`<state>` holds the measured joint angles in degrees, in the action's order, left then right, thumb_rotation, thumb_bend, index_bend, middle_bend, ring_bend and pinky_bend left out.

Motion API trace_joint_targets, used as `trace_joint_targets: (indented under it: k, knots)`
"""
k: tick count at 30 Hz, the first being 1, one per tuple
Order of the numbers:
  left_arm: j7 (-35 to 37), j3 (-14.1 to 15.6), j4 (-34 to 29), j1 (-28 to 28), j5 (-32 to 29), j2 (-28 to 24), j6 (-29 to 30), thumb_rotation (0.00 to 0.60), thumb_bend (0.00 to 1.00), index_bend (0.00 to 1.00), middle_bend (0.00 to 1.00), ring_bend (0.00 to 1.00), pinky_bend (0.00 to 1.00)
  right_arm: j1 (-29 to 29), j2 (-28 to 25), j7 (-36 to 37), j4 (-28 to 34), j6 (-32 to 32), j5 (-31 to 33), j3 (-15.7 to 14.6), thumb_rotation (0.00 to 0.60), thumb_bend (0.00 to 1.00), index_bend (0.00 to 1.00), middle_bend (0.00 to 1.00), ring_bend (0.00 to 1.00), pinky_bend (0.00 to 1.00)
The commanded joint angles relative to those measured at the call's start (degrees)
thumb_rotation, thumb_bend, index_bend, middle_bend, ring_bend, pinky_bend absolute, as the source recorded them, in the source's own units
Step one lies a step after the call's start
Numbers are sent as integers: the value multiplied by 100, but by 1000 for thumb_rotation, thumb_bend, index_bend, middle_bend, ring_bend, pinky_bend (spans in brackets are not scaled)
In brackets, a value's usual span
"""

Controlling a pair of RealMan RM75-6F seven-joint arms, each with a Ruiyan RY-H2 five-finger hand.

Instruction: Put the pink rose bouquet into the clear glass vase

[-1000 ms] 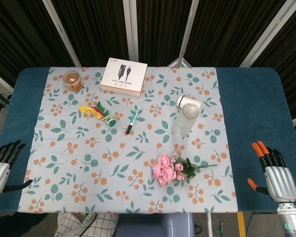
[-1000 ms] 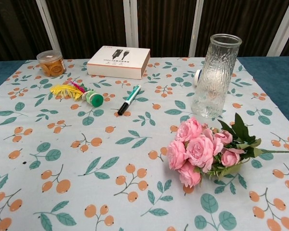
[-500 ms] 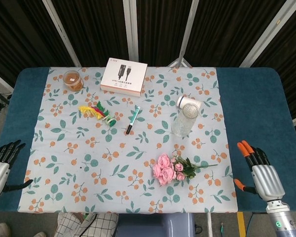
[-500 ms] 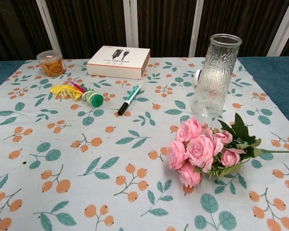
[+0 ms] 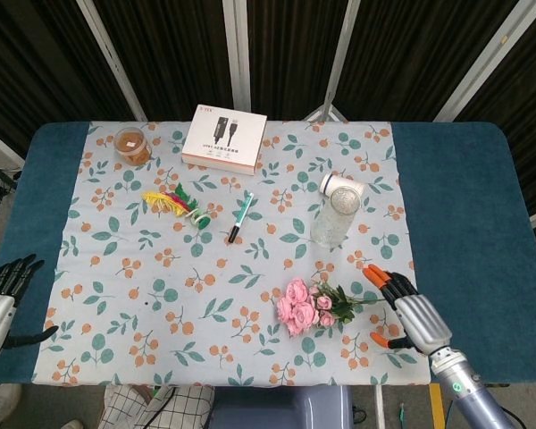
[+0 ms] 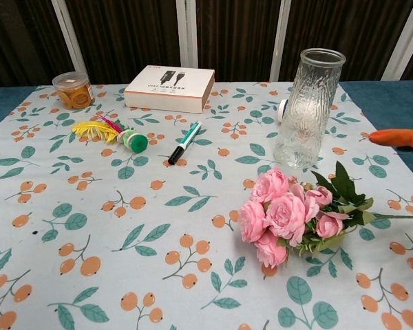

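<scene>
The pink rose bouquet (image 5: pixel 311 305) (image 6: pixel 294 213) lies flat on the floral cloth, blooms to the left, thin stem pointing right. Behind it the clear glass vase (image 5: pixel 333 217) (image 6: pixel 305 110) stands upright and holds nothing. My right hand (image 5: pixel 408 313) hovers just right of the stem's end, fingers spread, holding nothing; its orange fingertips (image 6: pixel 394 137) show at the chest view's right edge. My left hand (image 5: pixel 2 296) hovers at the table's front left edge, fingers apart, holding nothing.
A white round object (image 5: pixel 340 187) lies right behind the vase. A marker pen (image 5: pixel 240 216), a feathered toy (image 5: pixel 176 205), a white box (image 5: pixel 224 138) and a small jar (image 5: pixel 131 145) sit toward the back left. Bare blue table (image 5: pixel 464 206) flanks the cloth.
My right hand has moved left from the table's front right onto the cloth, close to the bouquet's stem, and entered the chest view. The left hand, bouquet and vase stayed put.
</scene>
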<state>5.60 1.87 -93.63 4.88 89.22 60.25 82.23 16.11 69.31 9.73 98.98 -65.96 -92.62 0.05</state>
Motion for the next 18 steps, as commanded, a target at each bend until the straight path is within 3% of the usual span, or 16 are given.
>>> trace_joint_targets:
  k: [1, 10, 18]
  knots:
    - [-4, 0, -3, 5, -2, 1, -11, 600, 0, 0, 0, 0, 0, 108, 164, -14, 20, 152, 117, 33, 600, 265, 0, 0, 0, 0]
    - [26, 2, -13, 31, -1, -4, -57, 600, 0, 0, 0, 0, 0, 349, 681, -261, -131, 512, 411, 120, 600, 266, 0, 2, 0, 0]
    - [85, 9, -19, 48, -14, -28, -103, 600, 0, 0, 0, 0, 0, 482, 1150, -507, -340, 694, 686, 178, 600, 266, 0, 80, 17, 0]
